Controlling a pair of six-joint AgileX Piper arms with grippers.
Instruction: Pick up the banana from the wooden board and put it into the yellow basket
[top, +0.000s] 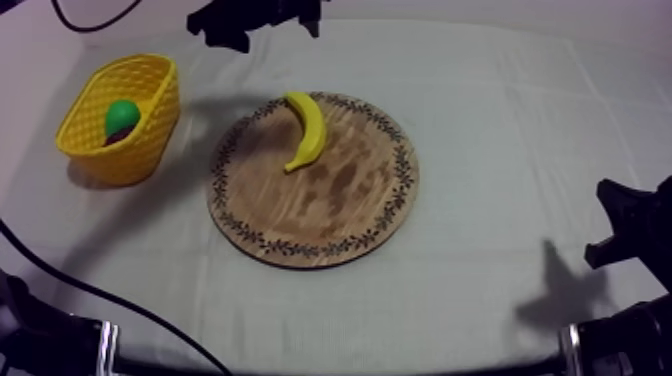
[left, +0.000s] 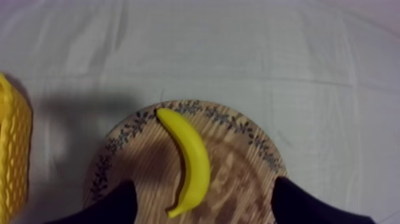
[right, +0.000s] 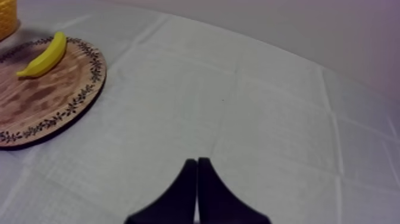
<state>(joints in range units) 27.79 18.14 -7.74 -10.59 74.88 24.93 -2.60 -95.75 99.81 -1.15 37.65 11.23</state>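
**Fig. Open left gripper poised over the banana on the board**

The banana (top: 306, 130) is lying curved on the wooden board (top: 330, 215), close to the board's far rim, with one end nearly reaching the patterned border. The left gripper (left: 203, 183) is hovering above it, its two fingers spread wide and holding nothing, still high over the table. The yellow basket (top: 150, 135) is standing towards the table's far left corner, apart from the board. It is carrying a green pear (top: 122, 115) over something dark, possibly grapes, though the view is too poor to be sure. The right gripper (right: 197, 165) is resting over bare cloth towards the table's right edge, its fingers pressed together on nothing.

Risks, as judged: the fingers may come down around the tapering end rather than the thick middle, so a closure there may be inviting a slip or a swing of the long free end. The smooth toy may also skid on the board. At the basket, the fruit inside is leaving less room, so the banana may catch the rim and tip out.

No brand, label or writing is showing; the board's rim is bearing only a leaf pattern.
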